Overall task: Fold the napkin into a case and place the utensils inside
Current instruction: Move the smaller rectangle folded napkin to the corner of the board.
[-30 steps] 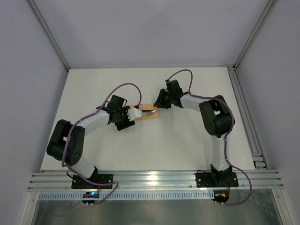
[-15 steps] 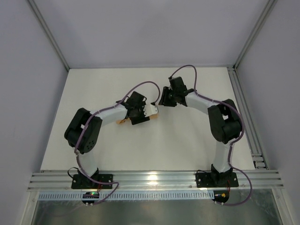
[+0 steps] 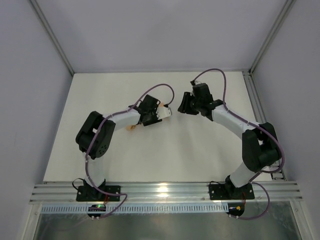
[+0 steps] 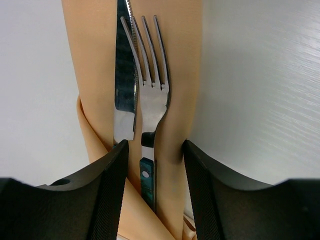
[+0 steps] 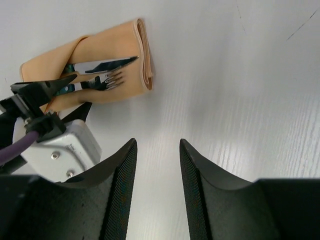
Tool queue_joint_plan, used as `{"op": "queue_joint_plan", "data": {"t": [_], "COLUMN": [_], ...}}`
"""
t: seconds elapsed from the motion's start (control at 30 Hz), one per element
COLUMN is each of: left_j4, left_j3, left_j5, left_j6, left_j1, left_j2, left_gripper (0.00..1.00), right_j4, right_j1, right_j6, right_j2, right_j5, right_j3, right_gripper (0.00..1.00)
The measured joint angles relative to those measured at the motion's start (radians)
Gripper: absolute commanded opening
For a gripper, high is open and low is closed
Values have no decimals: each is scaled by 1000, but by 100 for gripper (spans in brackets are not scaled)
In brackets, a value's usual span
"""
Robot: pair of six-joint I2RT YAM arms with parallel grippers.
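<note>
**Mia:** Both arms are sitting in new spots since a moment ago. The left pincer [image 3: 165, 113] is now further right, and the right pincer [image 3: 184, 104] is further back from it. Only a peach bit of the case [image 3: 133, 128] is peeking out under the left arm.

**Tom:** From the left wrist, that pincer is partly open, straddling the case and seemingly gripping it. The knife [image 4: 124, 85] and fork [image 4: 150, 85] are lying side by side, handle ends going under a cloth fold.

**Mia:** From the right wrist, its pincer is partly open too, hanging empty over bare bench [image 5: 240, 100].

**Tom:** I think the tucking-in step is nearly finishing. Next, the left arm needs to let go without snagging the cloth.
</note>
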Motion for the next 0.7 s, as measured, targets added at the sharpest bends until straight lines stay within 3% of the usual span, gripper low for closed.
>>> {"op": "queue_joint_plan", "data": {"t": [0.23, 0.7], "left_j4": [49, 98], "left_j3": [101, 407], "left_j5": [-41, -108], "left_j6": [17, 117], "left_j1": [33, 253], "left_j2": [90, 328], "left_gripper": [50, 51], "right_j4": [-42, -142], "right_j1": [-5, -26], "right_j6": [-35, -108], "right_j2": [-124, -326], "right_j5": [37, 150], "right_j3": [-34, -117], "right_gripper": [44, 44]}}
